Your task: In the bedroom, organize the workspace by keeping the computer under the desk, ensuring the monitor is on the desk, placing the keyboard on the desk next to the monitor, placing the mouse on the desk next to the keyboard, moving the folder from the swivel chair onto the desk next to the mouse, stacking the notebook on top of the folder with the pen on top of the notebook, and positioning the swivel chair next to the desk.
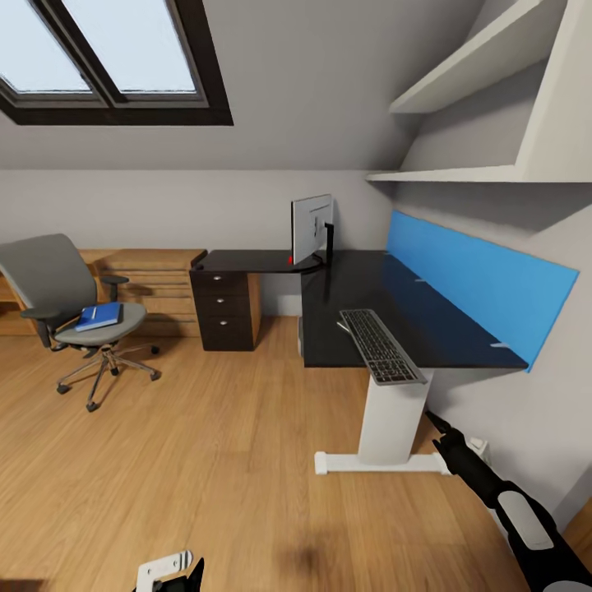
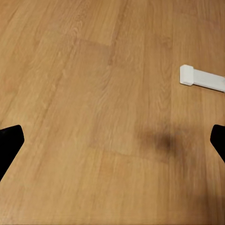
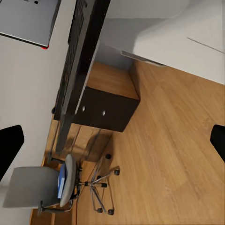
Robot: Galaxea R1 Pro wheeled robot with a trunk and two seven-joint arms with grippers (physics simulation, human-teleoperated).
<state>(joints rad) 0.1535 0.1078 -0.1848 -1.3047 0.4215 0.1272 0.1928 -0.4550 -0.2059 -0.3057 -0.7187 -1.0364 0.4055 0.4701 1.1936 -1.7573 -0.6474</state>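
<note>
Nearest the camera, the left gripper hangs low over bare wood floor at the near edge, the right gripper reaches out on the right beside the white desk leg; both wrist views show fingertips wide apart at the frame edges with nothing between, so both are apart and empty. Keyboard lies on the near end of the desk, its near end overhanging the edge, well apart from the monitor, which stands at the far inner corner of the L. Folder sits on the seat of the swivel chair, far left, well apart from the desk; something pale lies on the folder, too small to name. Mouse, notebook and computer can't be made out. Drawer unit stands under the desk's far left wing, light-wood chest behind the chair. Judged step: early, robot is positioned at the desk end with the keyboard closest to hand. Next move likely calls for raising the right gripper to desk height, closing on the keyboard's overhanging end and shifting it far along the desk toward the monitor; the folder then needs a drive left to the chair.
</note>
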